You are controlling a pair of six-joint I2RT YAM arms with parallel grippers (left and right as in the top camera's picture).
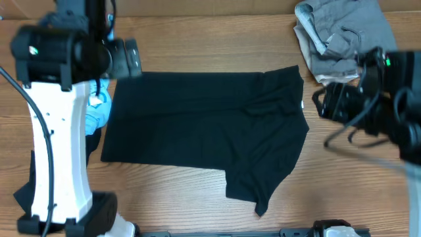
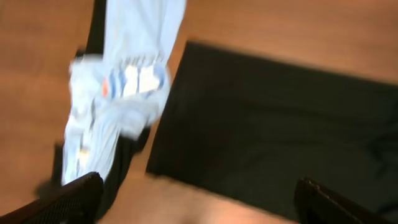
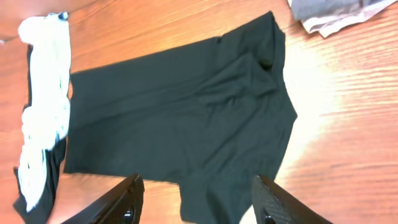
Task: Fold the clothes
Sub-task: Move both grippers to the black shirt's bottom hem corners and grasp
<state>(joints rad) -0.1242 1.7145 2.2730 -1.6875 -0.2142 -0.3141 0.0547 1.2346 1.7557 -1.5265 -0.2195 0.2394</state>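
The black shirt [image 1: 204, 125] is judged half folded; the blue tee [image 2: 118, 93] and grey pile [image 1: 335, 36] are left crumpled. The left gripper [image 2: 199, 196] and right gripper [image 3: 199, 199] are spread, empty.

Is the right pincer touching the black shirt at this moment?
Apart. The right wrist view shows the open right pincer hanging high above the whole black shirt, empty.

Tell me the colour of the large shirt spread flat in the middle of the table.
Plain black. The shirt shows best in the overhead view.
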